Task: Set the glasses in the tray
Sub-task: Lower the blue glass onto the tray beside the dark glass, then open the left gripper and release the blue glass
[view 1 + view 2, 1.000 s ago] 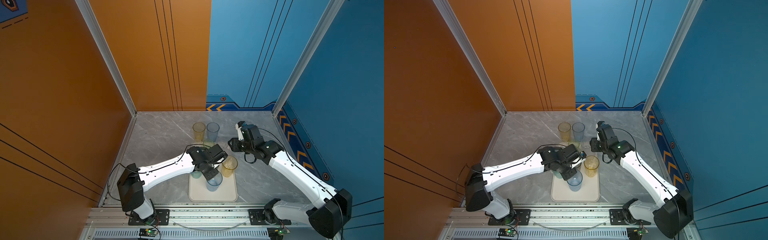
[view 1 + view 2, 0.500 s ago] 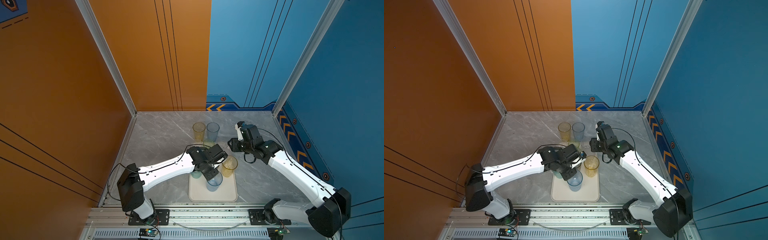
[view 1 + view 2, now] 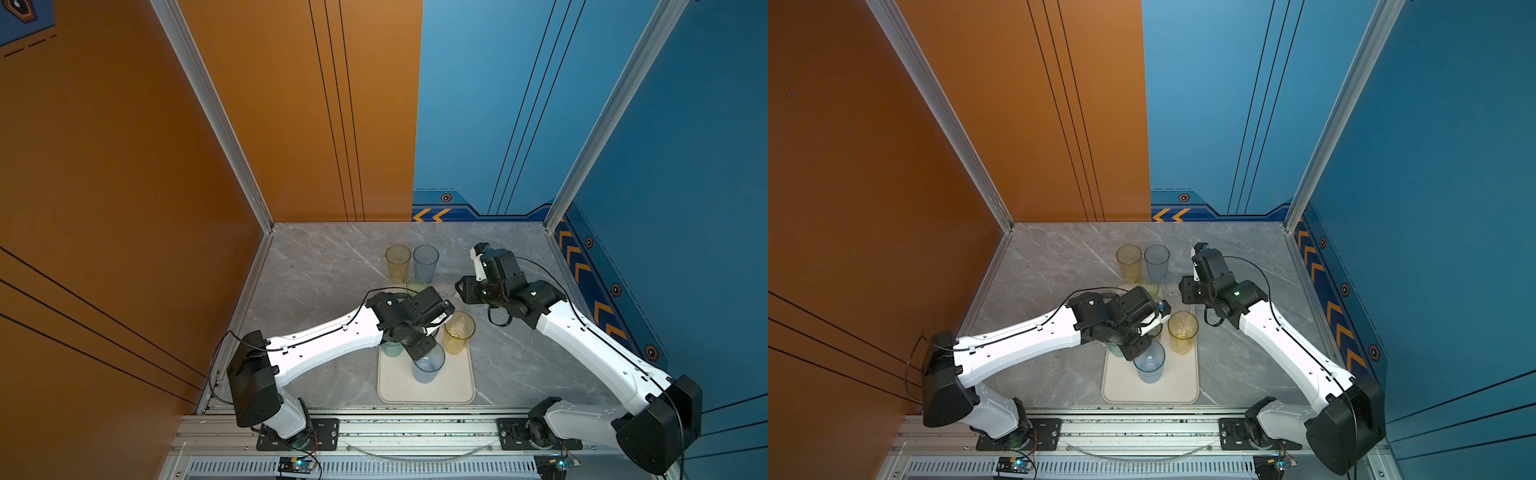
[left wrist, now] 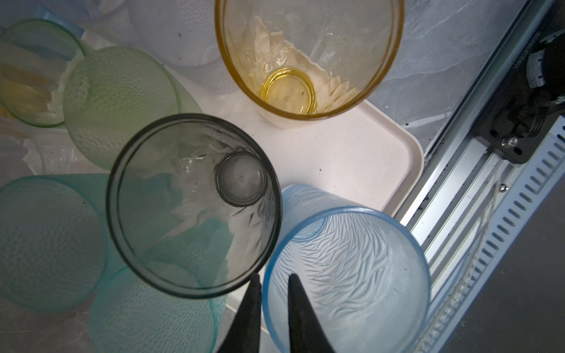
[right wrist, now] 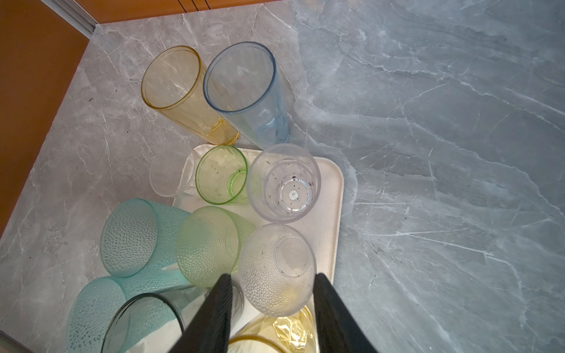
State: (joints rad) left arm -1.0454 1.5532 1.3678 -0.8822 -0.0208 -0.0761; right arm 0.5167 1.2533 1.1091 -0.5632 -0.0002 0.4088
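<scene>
Presently: pale blue tumbler (image 3: 428, 368), upright mid-way along the tray (image 3: 453, 388) at the bench's (image 3: 332, 270) near edge; left gripper (image 4: 273, 278) narrowly parted astride its rim, apparently at release; right gripper (image 5: 273, 276) half-open, empty, above the tray's far end; next move calls for a straight lift clear of the grey tumbler (image 4: 195, 204) just beside.

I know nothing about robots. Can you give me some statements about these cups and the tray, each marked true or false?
The flat cream-white rectangular tray is bare. False: several translucent tumblers stand on it, including a frosted pale blue tumbler.
A tall yellow tumbler and a tall blue-tinted tumbler stand side by side on the grey marble table beyond the tray. True.
The smoky grey tumbler lies on its side. False: it stands upright.
The left gripper straddles the frosted pale blue tumbler's rim. True.
The small green tumbler sits inside the clear smooth tumbler. False: they stand next to each other.
</scene>
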